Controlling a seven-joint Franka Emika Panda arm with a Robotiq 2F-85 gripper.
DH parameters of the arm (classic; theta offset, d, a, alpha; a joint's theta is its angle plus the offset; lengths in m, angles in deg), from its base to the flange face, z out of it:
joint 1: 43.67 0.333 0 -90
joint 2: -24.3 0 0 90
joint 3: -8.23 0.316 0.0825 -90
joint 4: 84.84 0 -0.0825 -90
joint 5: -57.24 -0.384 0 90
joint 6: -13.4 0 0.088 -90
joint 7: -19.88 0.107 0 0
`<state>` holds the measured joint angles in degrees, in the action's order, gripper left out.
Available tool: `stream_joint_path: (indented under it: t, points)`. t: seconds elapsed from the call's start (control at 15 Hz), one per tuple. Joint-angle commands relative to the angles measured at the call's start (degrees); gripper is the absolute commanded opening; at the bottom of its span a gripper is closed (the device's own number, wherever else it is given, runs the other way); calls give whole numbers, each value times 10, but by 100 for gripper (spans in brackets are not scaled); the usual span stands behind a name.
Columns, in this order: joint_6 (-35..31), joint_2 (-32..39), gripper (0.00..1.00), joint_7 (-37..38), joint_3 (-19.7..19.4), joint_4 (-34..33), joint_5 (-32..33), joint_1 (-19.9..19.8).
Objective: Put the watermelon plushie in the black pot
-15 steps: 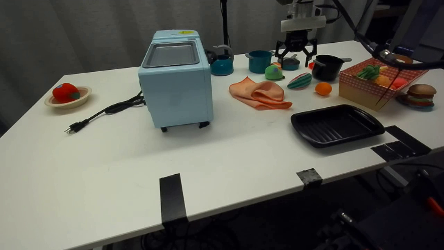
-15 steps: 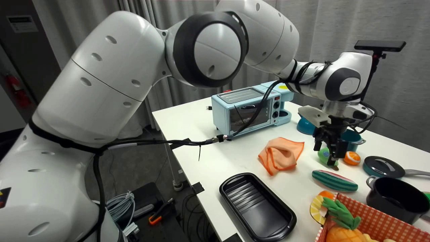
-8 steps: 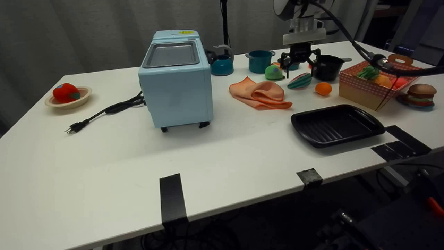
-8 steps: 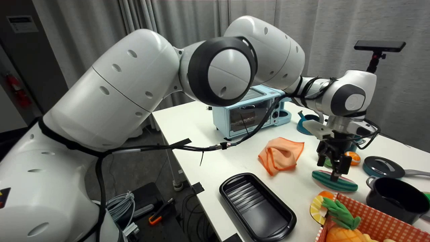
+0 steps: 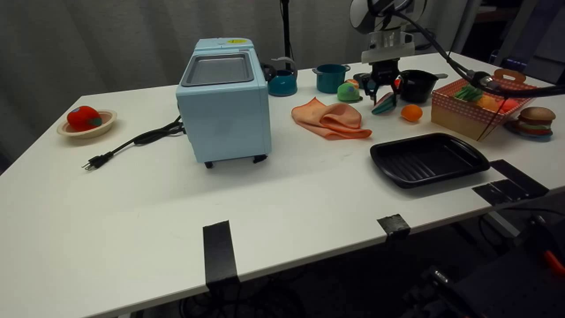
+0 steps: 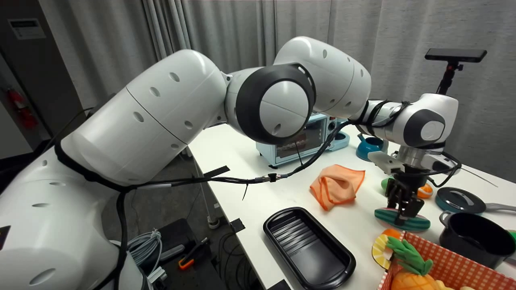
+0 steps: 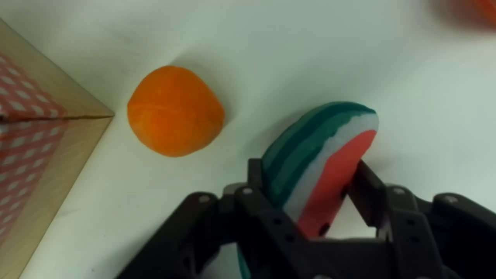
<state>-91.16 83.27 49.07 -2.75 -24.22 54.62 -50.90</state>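
End effector (image 7: 309,171) is pinching watermelon (image 7: 321,157) crosswise, partly closed, touching both flanks, likely avoiding its long axis. Black pot (image 5: 419,90) is standing mouth-up nearby, suiting a drop.

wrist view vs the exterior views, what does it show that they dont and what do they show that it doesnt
Only the wrist view shows the small dark spot on the red cut face of the striped green-rinded watermelon plushie.

Only the exterior views show the deep round black pot, the boxy light-blue toaster oven, the ridged rectangular black pan and the white robot arm.

Both share the plushie, the black two-finger gripper at it, the round orange ball and the tan box with red-and-white checks.
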Motion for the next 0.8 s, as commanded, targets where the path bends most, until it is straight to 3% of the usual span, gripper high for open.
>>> stream_joint_path:
  t: [0.0, 0.27, 0.73]
  points:
    - [38, 25, 27, 11, 5, -59, -11, -13]
    - [19, -21, 1, 5, 8, -29, -19, -15]
    - [-29, -132, 3, -5, 8, 31, -42, -25]
